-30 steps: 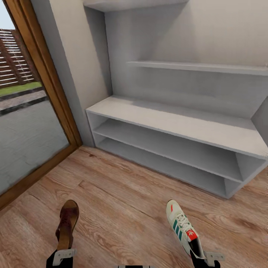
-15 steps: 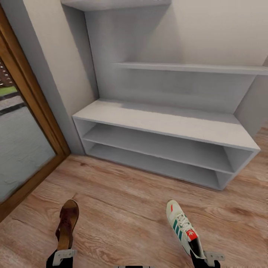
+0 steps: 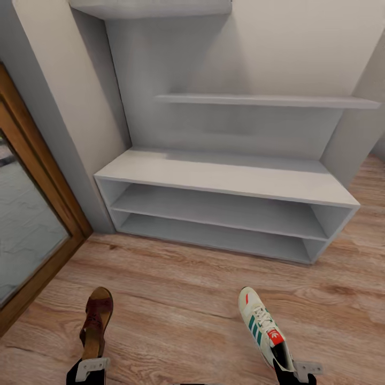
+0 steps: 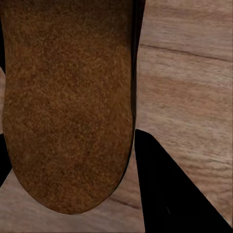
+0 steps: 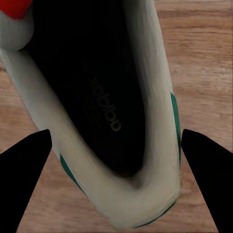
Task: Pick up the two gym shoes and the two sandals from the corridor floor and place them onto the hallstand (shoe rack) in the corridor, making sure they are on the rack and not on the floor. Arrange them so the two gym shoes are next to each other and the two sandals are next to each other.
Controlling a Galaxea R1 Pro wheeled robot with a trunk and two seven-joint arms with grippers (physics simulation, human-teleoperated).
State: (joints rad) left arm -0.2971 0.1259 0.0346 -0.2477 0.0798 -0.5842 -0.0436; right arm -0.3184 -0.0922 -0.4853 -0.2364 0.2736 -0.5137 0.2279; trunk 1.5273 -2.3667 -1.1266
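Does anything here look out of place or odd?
Nothing looks damaged or spilled. The left claw carries a brown sandal and the right claw a gym shoe, both held heel-first above the floor; the hallstand stands bare.

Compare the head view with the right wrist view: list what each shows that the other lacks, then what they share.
Head view alone: the pale-grey rack with two open shelf rows against the wall, the wood-framed glass door, and a brown sandal held heel-first by the left gripper.

Right wrist view alone: the sneaker's dark inside with its printed insole lettering, seen close up.

Both: the white sneaker with teal stripes and red tongue, held at its heel by the right gripper, and the wood plank floor.
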